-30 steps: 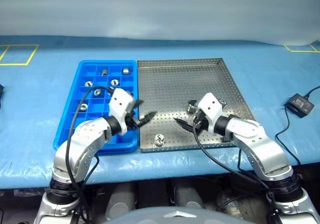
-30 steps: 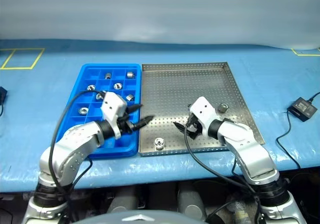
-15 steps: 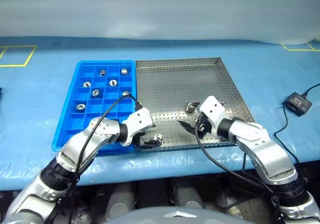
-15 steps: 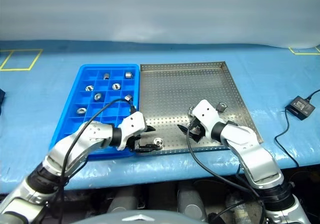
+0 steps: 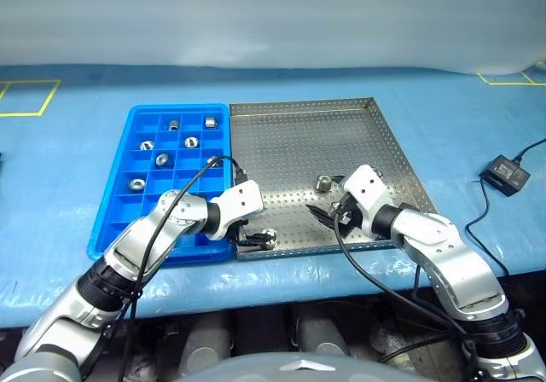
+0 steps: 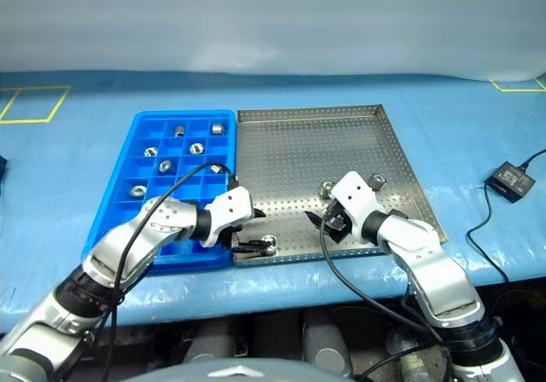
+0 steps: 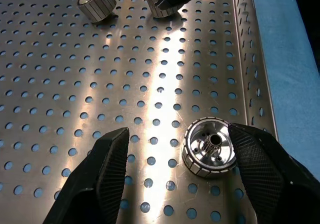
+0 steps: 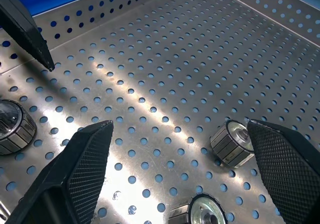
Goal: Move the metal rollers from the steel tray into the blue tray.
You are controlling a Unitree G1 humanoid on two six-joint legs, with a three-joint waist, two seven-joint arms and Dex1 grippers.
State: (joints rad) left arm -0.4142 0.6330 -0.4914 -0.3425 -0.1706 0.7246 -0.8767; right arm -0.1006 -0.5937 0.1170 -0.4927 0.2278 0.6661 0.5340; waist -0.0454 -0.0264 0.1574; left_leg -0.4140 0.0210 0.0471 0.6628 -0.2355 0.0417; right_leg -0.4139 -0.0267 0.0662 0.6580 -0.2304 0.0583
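At the near edge of the steel tray (image 5: pixel 341 152), close to its near left corner, one metal roller (image 7: pixel 209 146) stands on end with its dark bore facing up. The left gripper (image 7: pixel 175 164) is down around it with its fingers partly open and holding nothing. In the left wrist view the roller sits between the two fingers, right beside one black finger pad (image 7: pixel 255 159), seemingly just touching it, and well clear of the other pad (image 7: pixel 107 159). The tray's near rim runs just beyond that roller.

A little farther in and to the right, the right gripper (image 8: pixel 175 174) hovers low over the perforated floor, its fingers fully spread and empty. In the right wrist view a second roller (image 8: pixel 230 141) stands on end just beside one finger (image 8: pixel 285 159), and a third roller (image 8: pixel 200 214) stands on end between the fingers. In the head views these two rollers lie between the tray's middle and its right side, about mid-depth.

To the left, touching the steel tray's left side, lies the blue tray (image 5: pixel 128 207). Its far and middle compartments hold several rollers (image 5: pixel 175 139), one per cell, while the nearest rows are partly hidden by the left arm.
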